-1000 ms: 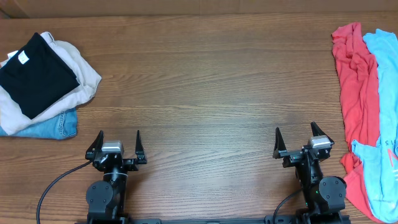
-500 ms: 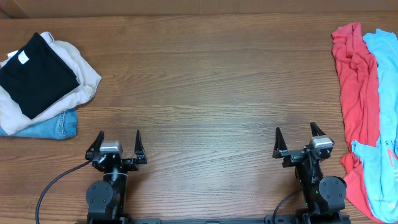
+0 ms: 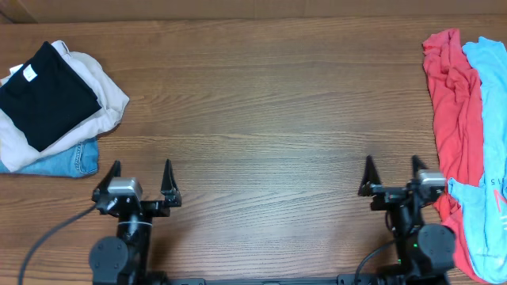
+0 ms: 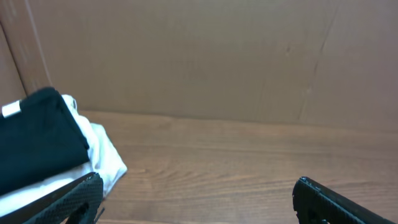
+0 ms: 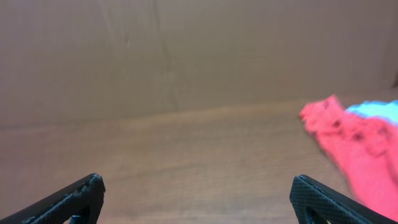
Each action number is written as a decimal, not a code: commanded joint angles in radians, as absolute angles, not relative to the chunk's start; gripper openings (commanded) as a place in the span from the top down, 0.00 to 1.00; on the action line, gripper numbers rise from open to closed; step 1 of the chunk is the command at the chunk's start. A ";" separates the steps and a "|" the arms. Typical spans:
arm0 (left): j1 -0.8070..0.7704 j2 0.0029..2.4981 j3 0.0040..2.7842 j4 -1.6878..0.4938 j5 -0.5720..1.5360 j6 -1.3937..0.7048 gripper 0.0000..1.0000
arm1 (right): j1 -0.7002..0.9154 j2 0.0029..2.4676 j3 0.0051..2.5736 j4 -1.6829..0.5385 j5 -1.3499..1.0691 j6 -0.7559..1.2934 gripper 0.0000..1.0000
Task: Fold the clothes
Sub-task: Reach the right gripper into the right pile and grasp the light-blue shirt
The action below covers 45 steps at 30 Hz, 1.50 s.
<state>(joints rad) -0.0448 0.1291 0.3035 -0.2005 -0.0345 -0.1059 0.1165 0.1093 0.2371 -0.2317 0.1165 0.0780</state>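
Note:
The clothes lie crumpled at the table's right edge. A coral-red T-shirt [image 3: 453,103] lies on the left, and a sky-blue T-shirt [image 3: 491,87] lies beside it and partly over it lower down. In the right wrist view, the red shirt [image 5: 354,140] and a strip of the blue one [image 5: 379,109] show at far right. My right gripper [image 3: 390,160] [image 5: 196,178] stands open and empty just left of the red shirt's lower part. My left gripper [image 3: 142,165] [image 4: 198,180] is open and empty near the front left, far from both shirts.
A stack of folded garments sits at the far left: black [image 3: 43,91] on top, cream [image 3: 99,95] under it, denim blue [image 3: 71,158] at the bottom. The left wrist view shows the black piece [image 4: 37,137] and the cream one [image 4: 102,149]. A cardboard wall [image 4: 186,56] backs the table.
The left gripper has shifted left. The right gripper has shifted right, closer to the red shirt. Both stay open, and the clothes have not moved.

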 commanded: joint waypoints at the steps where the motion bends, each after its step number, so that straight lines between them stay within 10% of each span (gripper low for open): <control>1: -0.039 0.255 0.421 -0.231 -0.033 -0.108 0.00 | 0.110 0.217 0.365 -0.252 0.211 0.086 0.00; 20: -0.039 0.925 0.987 -0.698 -0.007 -0.102 0.00 | 0.064 1.198 0.976 -0.525 0.199 0.054 0.00; 33: -0.039 0.929 0.987 -0.695 -0.011 -0.101 0.00 | -0.637 1.391 1.015 -0.434 0.126 0.136 0.00; 45: -0.039 0.929 0.987 -0.696 -0.010 -0.101 0.00 | -0.900 1.663 1.015 -0.393 0.113 0.241 0.01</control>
<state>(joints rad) -0.0448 0.9325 0.9550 -0.6960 -0.0261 -0.1055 -0.8875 1.6295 0.9897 -0.4095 0.1345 0.2134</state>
